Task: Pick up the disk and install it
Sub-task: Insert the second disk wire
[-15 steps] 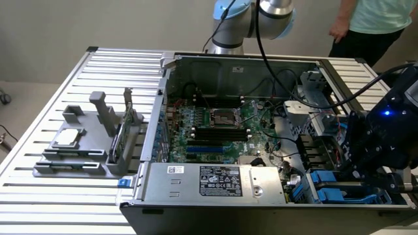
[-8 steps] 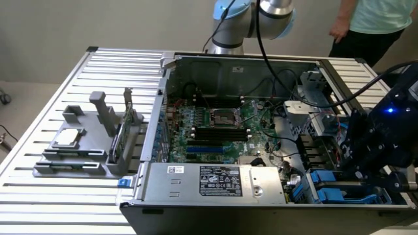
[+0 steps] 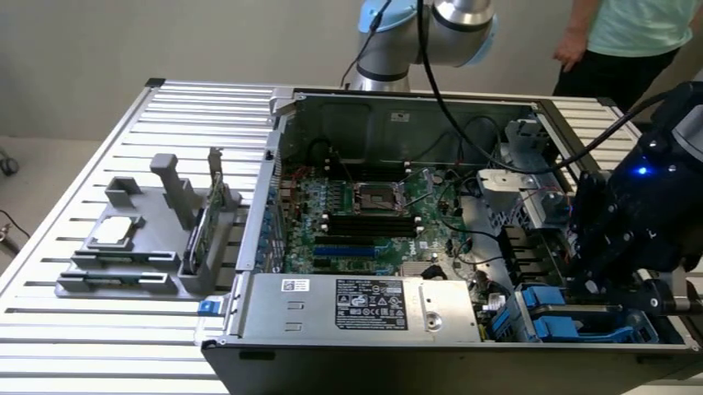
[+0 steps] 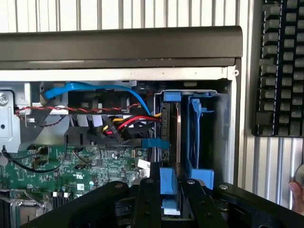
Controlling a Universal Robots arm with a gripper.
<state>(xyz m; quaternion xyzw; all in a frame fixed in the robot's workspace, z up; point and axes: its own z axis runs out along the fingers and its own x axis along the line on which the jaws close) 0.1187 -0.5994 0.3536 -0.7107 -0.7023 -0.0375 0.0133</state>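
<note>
Pincer (image 4: 171,199) first: mine is low over the drive bay at the corner of the open computer case (image 3: 384,103), and its two black fingers (image 4: 149,202) stand on either side of a blue plastic end piece that belongs to the disk (image 4: 170,142). They are still part open around it, so I judge I am about to grasp the disk by its blue rail end. The disk itself stands on edge inside the bay, a thin grey metal slab seen edge-on, with a blue rail beside it and an empty blue carrier (image 4: 199,137) in the next slot just alongside.

How it handles, as I judge it: a metal drive is stiff and fairly heavy for its size, and it will not bend in my grip. The blue rails are thin plastic and could flex or snap, so a hold across the metal body would be the safer one; the bare sides are smooth and may slip. Knocks are bad for it, so it wants gentle seating.

Beyond the bay run red, yellow and blue cables (image 4: 128,123), close enough to snag, then the green motherboard (image 4: 95,164). In the exterior view the case sits on a slatted metal counter (image 3: 99,148), and a person (image 3: 631,33) stands behind it
</note>
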